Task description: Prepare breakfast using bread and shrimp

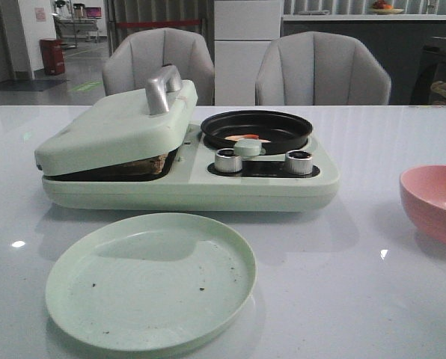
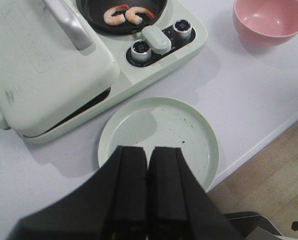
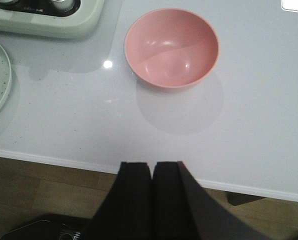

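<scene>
Worktop [image 1: 358,262]: pale, glossy surface carrying everything.
Breakfast maker [image 1: 189,183]: pale green appliance at the middle of the worktop, far from the near edge; two silver knobs [image 1: 228,160] on its front right part.
Lid [image 1: 118,127]: pale green, with a silver handle [image 1: 163,88], over the left half of the appliance, tilted and not fully down, leaving a dark gap along the front.
Bread [image 1: 144,164]: a brown-edged piece shows in that gap under the lid; how many slices cannot be told.
Pan [image 1: 257,129]: round, black, on the right half of the appliance, behind the knobs.
Shrimp [image 2: 125,15]: two curled orange-pink pieces lying side by side in the pan.
Plate [image 1: 150,280]: pale green, round, near side of the appliance, with a few dark specks.
Bowl [image 1: 436,202]: pink, at the right, well apart from the appliance.
Left fingers [image 2: 148,187]: pressed together, holding nothing, above the plate's near edge.
Right fingers [image 3: 152,197]: pressed together, holding nothing, above the worktop's near edge, on the near side of the bowl.
</scene>
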